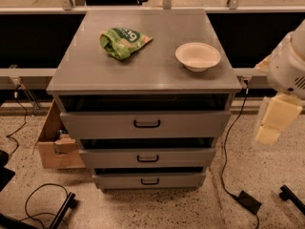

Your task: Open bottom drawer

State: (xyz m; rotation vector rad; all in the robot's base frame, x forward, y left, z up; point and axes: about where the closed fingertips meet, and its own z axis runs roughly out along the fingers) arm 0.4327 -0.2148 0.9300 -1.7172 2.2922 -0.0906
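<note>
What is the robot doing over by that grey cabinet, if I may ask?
The robot is meant to open the bottom drawer, but nothing is being handled right now. Its gripper hangs at the right of the view, beside the grey cabinet and apart from it. The drawer's black loop handle is untouched. A green bag and a white bowl sit on the cabinet top.

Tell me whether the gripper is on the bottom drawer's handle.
No, the gripper hangs right of the cabinet, clear of the bottom drawer.

Arm [291, 66] at right edge of view, raised — pale end effector [270, 125] hanging below, pointing down.
</note>
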